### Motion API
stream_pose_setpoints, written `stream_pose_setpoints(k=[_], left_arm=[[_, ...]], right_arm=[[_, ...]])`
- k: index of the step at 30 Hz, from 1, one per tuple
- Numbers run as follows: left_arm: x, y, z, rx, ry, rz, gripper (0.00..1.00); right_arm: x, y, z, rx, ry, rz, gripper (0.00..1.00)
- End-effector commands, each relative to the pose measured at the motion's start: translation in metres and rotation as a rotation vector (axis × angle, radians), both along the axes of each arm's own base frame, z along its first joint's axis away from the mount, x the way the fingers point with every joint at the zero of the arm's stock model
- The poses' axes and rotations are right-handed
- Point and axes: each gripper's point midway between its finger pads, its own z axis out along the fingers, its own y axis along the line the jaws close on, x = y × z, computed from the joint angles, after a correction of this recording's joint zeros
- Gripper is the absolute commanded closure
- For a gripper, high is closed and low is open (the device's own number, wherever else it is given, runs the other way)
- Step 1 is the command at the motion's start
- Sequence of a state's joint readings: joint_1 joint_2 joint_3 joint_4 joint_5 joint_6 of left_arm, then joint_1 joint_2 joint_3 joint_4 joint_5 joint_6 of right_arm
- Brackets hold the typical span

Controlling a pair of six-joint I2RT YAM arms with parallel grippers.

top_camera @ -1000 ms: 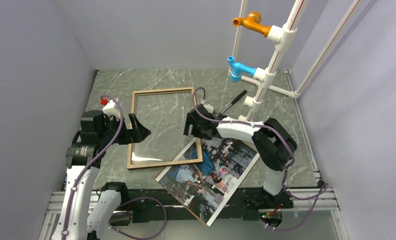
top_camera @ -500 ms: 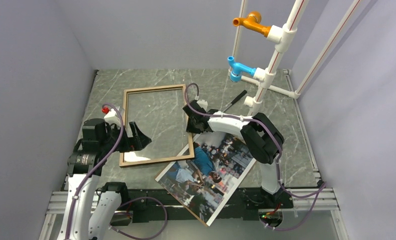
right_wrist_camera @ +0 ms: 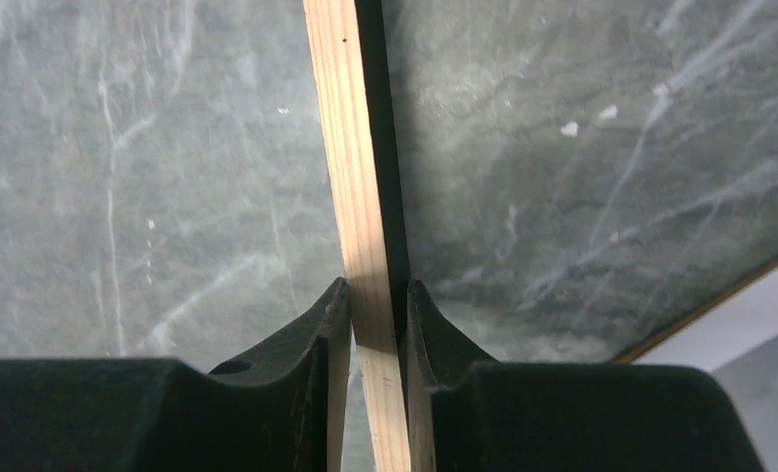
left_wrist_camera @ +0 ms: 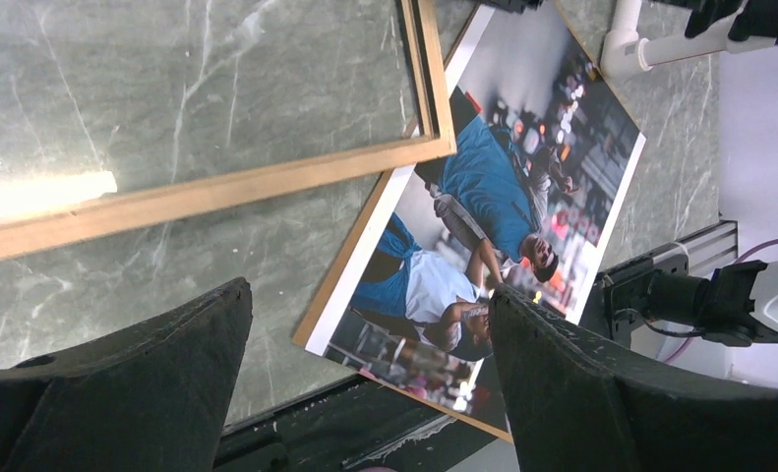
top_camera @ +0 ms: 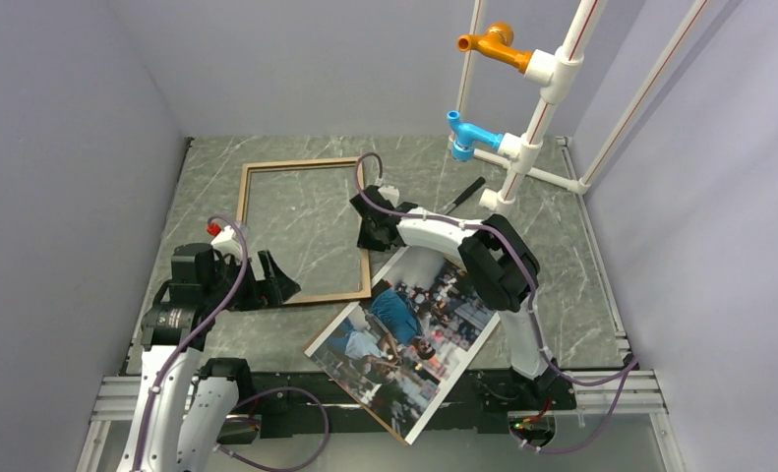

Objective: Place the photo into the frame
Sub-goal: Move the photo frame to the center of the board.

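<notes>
Frame [top_camera: 301, 163] lies flat on the green marbled surface [top_camera: 571, 236], left of centre. The left tool [top_camera: 278, 280] hangs over its near left corner, jaws spread wide and gripping nothing. Roughly midway along the right rail, the right tool [right_wrist_camera: 370, 295] is closed on the thin wood, one finger on each side; the right wrist view shows this plainly.

The step in hand looks like shifting the frame by that rail into a better place for the photo. To do it well:
- Keep the pinch square across the rail, so the narrow wood cannot twist out.
- Slide the frame low and flat rather than levering one side up.
- Watch the near right corner, which lies over the photo's edge and could drag the print along.
- Use the open left tool, well placed as it is, to steady the opposite side if the frame starts to swing.

The frame shows its brown wood side upward. Its long axis runs near to far, with the far end leaning a little left.

The photo [top_camera: 409, 339] lies to the right and nearer the arms, picture side up and turned diagonally. Its long axis runs from near left to far right. Its nearest corner hangs past the surface's near edge. A brown strip shows along its left edge, and I cannot tell whether something lies beneath it. The two long axes differ by a fair angle, so one piece will need turning before they can meet.
</notes>
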State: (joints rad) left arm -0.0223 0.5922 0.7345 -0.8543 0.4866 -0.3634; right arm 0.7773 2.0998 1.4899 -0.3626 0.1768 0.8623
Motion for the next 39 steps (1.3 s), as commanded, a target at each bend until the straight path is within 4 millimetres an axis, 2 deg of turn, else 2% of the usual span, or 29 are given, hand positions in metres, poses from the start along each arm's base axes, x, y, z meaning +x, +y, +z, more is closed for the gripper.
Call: stream_pose_setpoints(k=[1,9,17,19,21,22,24,26,28,31,35,39], left_arm=[[0.000,-0.005,0.003,-0.030,0.003,0.000,0.08],[-0.004,-0.009,-0.003,-0.052,0.033,0.017,0.10],[-0.008,-0.014,-0.009,-0.050,0.065,0.015,0.11],[-0.008,-0.017,-0.011,-0.055,0.079,0.011,0.11],[-0.008,-0.021,-0.014,-0.060,0.098,0.007,0.11],[-0.008,-0.023,-0.015,-0.063,0.103,0.004,0.11],[-0.007,-0.028,-0.019,-0.061,0.116,0.000,0.11],[-0.006,-0.030,-0.026,-0.046,0.141,0.002,0.10],[-0.006,-0.036,-0.031,-0.030,0.160,-0.012,0.10],[-0.004,-0.042,-0.040,0.002,0.191,-0.018,0.10],[0.001,-0.056,-0.052,0.057,0.232,-0.040,0.11],[0.005,-0.073,-0.066,0.112,0.259,-0.076,0.11]], right_arm=[[0.028,0.016,0.022,0.058,-0.060,-0.040,0.86],[0.038,0.033,0.021,0.107,-0.046,-0.046,0.87],[0.040,0.040,0.042,0.189,-0.091,-0.049,0.86],[0.042,0.043,0.046,0.209,-0.101,-0.038,0.84],[0.041,0.049,0.045,0.222,-0.098,-0.008,0.74],[0.040,0.050,0.043,0.219,-0.092,0.002,0.57],[0.036,0.050,0.041,0.219,-0.084,0.020,0.38],[0.028,0.044,0.041,0.216,-0.079,0.023,0.23],[0.019,0.034,0.043,0.202,-0.078,0.026,0.14],[0.002,0.014,0.046,0.173,-0.073,0.031,0.05],[-0.032,-0.014,0.049,0.147,-0.045,0.054,0.02],[-0.076,-0.046,0.053,0.158,0.000,0.062,0.01]])
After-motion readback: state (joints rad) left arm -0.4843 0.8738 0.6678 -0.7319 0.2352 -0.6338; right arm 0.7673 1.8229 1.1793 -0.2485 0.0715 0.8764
